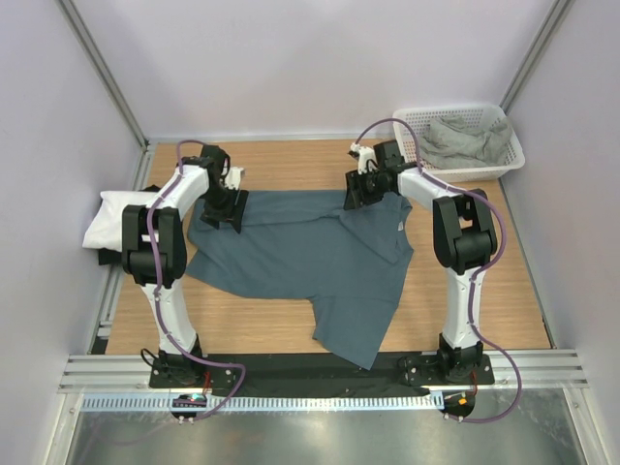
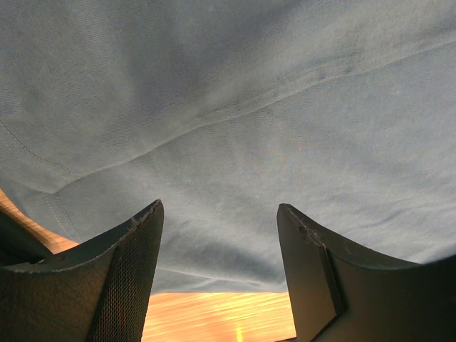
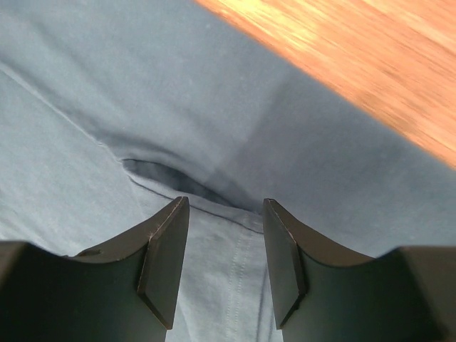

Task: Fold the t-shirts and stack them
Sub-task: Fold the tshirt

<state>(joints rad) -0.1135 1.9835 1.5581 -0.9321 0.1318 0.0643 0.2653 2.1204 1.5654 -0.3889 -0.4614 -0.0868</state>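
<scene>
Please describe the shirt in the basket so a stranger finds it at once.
Go to the far right corner of the table, where a white basket stands. Inside lies a crumpled grey-green shirt, the only shirt kept in a container.

Top view. Wooden desk, light brown grain, enclosed on three sides by pale lilac walls. White mesh basket at the far right corner of the desk, beside the right wall. Black plate along the near edge, between aluminium rails. In front of it, a white toothed strip and grey sheet metal.
</scene>
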